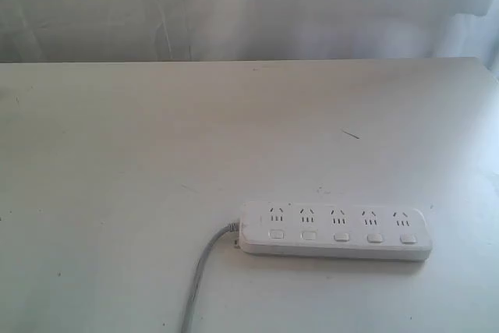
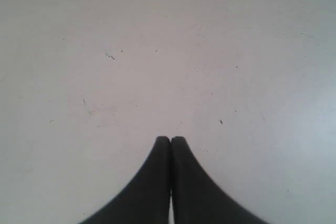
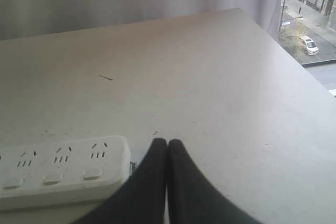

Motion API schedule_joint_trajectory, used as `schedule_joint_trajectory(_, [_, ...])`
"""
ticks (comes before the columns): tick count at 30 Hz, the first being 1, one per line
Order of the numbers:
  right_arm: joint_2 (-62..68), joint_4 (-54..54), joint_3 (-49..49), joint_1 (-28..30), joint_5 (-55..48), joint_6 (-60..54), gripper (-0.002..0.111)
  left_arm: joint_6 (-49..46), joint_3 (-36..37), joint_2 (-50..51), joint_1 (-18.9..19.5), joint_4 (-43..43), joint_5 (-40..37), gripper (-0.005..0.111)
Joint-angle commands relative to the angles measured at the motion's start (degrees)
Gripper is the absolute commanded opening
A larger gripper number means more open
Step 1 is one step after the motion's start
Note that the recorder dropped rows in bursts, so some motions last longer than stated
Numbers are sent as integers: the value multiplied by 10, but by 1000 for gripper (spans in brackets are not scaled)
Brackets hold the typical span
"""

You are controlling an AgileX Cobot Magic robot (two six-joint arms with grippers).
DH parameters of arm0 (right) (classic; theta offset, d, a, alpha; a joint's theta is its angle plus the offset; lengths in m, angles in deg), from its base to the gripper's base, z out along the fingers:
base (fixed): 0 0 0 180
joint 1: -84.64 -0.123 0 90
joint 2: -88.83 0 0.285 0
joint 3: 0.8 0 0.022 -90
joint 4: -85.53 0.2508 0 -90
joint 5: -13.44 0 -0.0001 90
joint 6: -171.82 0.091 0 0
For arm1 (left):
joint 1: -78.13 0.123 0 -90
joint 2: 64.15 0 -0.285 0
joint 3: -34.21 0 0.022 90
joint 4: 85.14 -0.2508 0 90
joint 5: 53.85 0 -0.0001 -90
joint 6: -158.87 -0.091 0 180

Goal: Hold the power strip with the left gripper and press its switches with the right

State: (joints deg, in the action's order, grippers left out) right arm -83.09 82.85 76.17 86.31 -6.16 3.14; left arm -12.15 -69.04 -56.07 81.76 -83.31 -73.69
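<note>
The power strip [image 1: 335, 230] lies crosswise on the surface [image 1: 156, 138], its cord [image 1: 201, 278] leaving the left end in the exterior view. Only the wrist views show the left gripper [image 2: 170, 140] and right gripper [image 3: 167, 142], fingers pressed together and empty, the right beside the strip's cordless end.

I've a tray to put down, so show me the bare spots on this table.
Bare: the table from the power strip back to its far edge, and everything left of the grey cord in the exterior view. Crowded: the front right, where strip and cord lie.
</note>
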Motion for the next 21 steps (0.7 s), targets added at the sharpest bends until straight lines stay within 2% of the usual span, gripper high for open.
schedule_joint_trajectory(1, [-3, -2, 2, 3, 0, 1, 0, 1, 5, -3, -3, 6, -25, 0])
schedule_joint_trajectory(12, [-3, -2, 2, 3, 0, 1, 0, -2, 5, -3, -3, -22, -2, 0])
schedule_joint_trajectory(15, [-3, -2, 2, 3, 0, 1, 0, 27, 5, -3, -3, 20, 58, 0])
schedule_joint_trajectory(18, [-3, -2, 2, 3, 0, 1, 0, 44, 5, -3, -3, 105, 171, 0])
schedule_joint_trajectory(21, [-3, -2, 2, 3, 0, 1, 0, 53, 2, -3, -3, 168, 250, 0])
